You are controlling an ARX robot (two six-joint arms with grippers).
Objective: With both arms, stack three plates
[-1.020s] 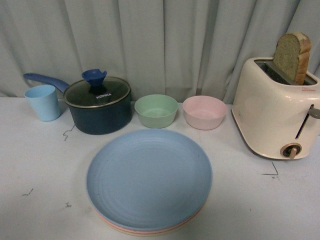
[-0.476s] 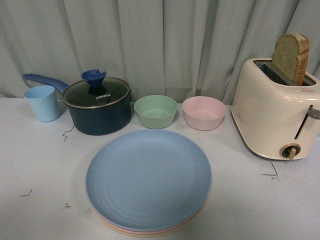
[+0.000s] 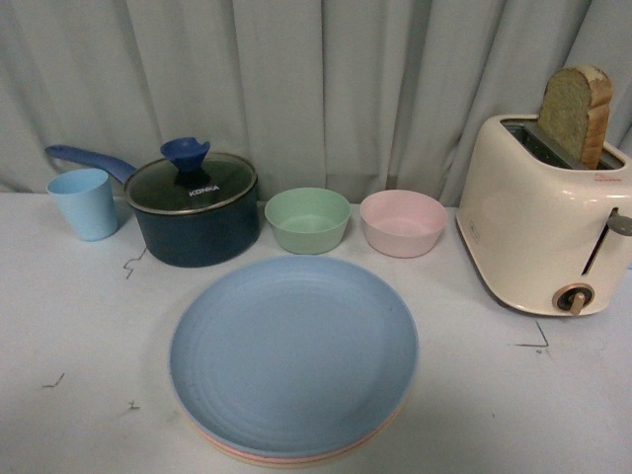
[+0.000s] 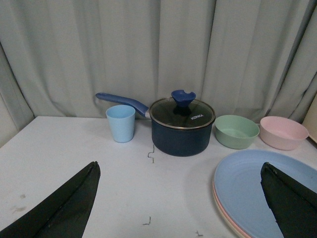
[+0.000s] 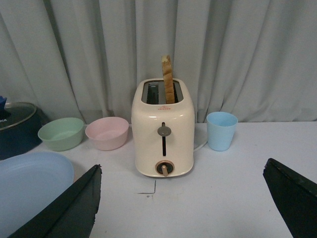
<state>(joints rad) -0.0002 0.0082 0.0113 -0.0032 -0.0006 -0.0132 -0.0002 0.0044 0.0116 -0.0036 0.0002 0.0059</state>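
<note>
The three plates lie in one stack at the table's front centre. The light blue plate (image 3: 293,354) is on top, and thin pink and cream rims (image 3: 296,460) show under its near edge. The left wrist view shows the same stack (image 4: 247,188) with its pink and cream edges. My left gripper (image 4: 181,201) is open, its dark fingers (image 4: 64,206) wide apart above bare table left of the stack. Open too is my right gripper (image 5: 183,201), which faces the toaster, with the blue plate (image 5: 29,183) off to its side. Neither arm shows in the front view.
Behind the stack stand a dark blue lidded saucepan (image 3: 196,207), a green bowl (image 3: 308,219) and a pink bowl (image 3: 403,222). A blue cup (image 3: 85,202) is at the far left. A cream toaster (image 3: 543,227) holding a bread slice stands at right, with a second blue cup (image 5: 221,130) beyond it.
</note>
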